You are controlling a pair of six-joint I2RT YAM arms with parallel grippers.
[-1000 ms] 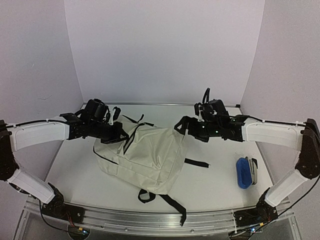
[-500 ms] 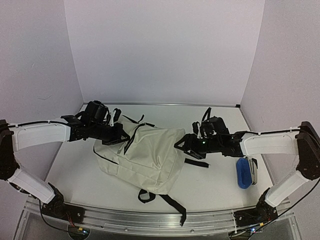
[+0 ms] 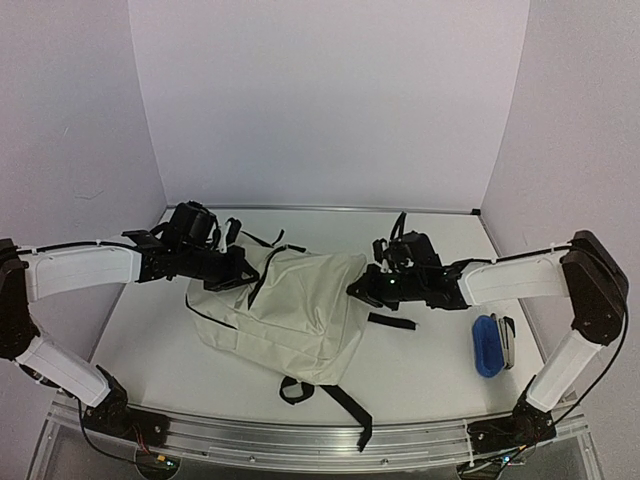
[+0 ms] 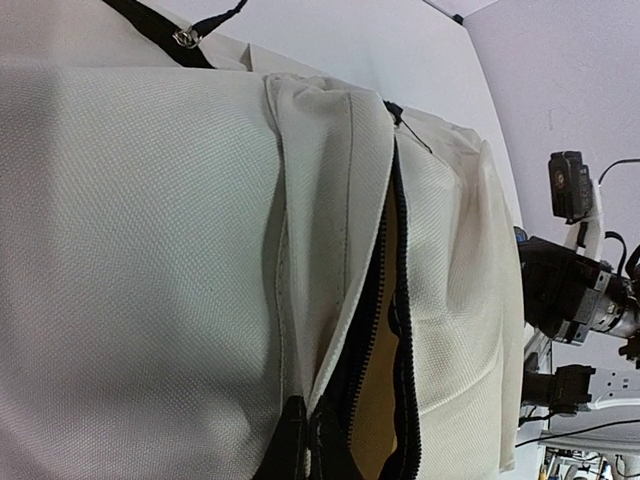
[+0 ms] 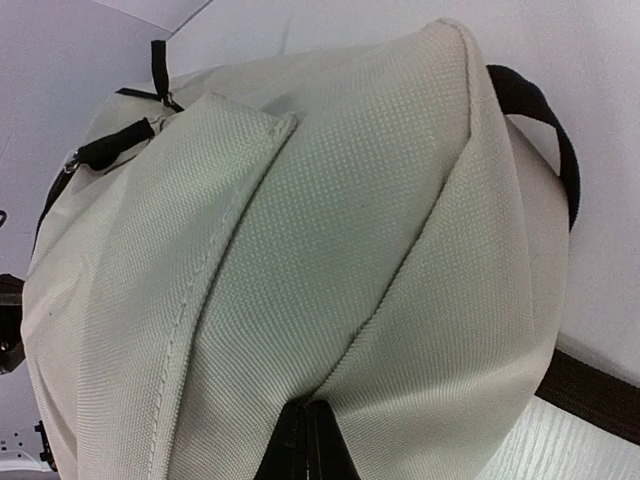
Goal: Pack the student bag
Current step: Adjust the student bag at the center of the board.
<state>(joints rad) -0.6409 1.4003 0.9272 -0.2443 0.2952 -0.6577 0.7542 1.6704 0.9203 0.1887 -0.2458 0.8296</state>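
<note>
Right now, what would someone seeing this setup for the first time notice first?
The big cream student bag lying mid-table draws the eye, one zipper partly open. Both arms reach over it: the left tool is shut on fabric beside that zipper, and the right tool pinches cloth on the bag's opposite side. A small blue object lies off by the right arm.

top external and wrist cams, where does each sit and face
Top external: above and behind the robot, looking down at the table and student bag; left arm and right arm show.
Left wrist: behind the left gripper, facing along the bag's open zipper; fingertips show.
Right wrist: behind the right gripper, facing the bag's cream side; fingertips show.
All three share the bag.
</note>
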